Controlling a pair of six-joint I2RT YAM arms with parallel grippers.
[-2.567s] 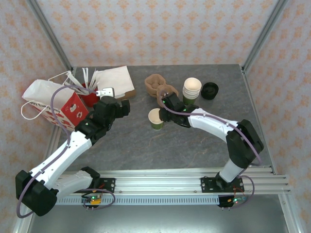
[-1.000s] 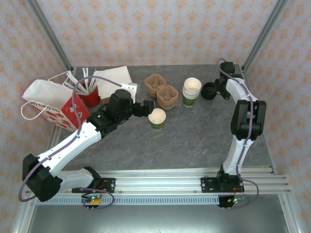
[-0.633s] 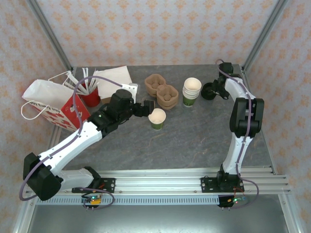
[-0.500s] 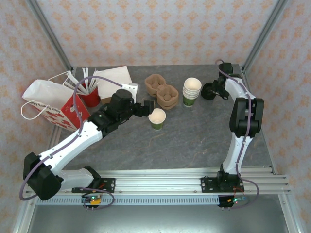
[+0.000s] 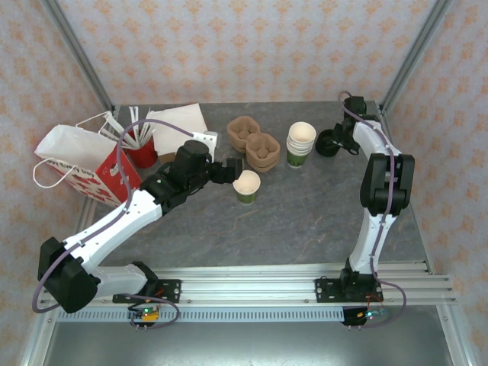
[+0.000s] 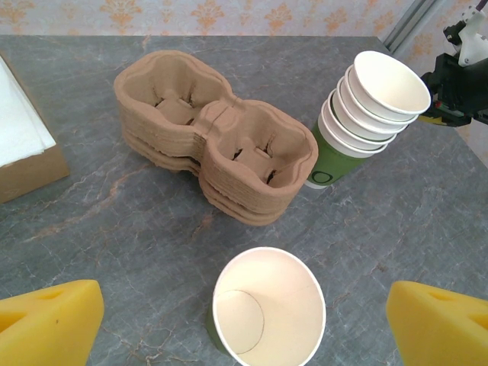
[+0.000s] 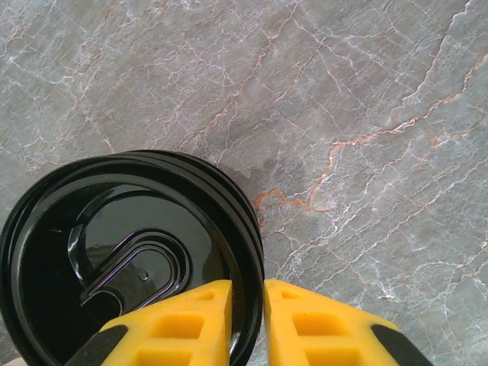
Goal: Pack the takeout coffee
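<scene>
place: robot test booth | walls: patterned panels (image 5: 252, 46) behind the bench (image 5: 305, 221) | frame: metal posts (image 5: 76, 53) at bench corners | mounting rail (image 5: 252, 286) along bench's near edge

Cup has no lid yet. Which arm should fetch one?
Right. The right gripper pinches the lid rim; the left gripper hangs open above the cup, well away from the lid.

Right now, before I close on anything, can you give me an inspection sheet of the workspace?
Surface: grey stone tabletop, no spills seen.
Job's things: green cup upright, unlidded; black lids stacked far right.
Clutter: cup stack, pulp carriers, red stick cup, paper bag, napkins.
Grippers: left gripper open, above the cup; right gripper nearly closed at a lid rim, grip unclear.
Cables: purple cable loops above the bag.
Surroundings: patterned walls, metal frame.
</scene>
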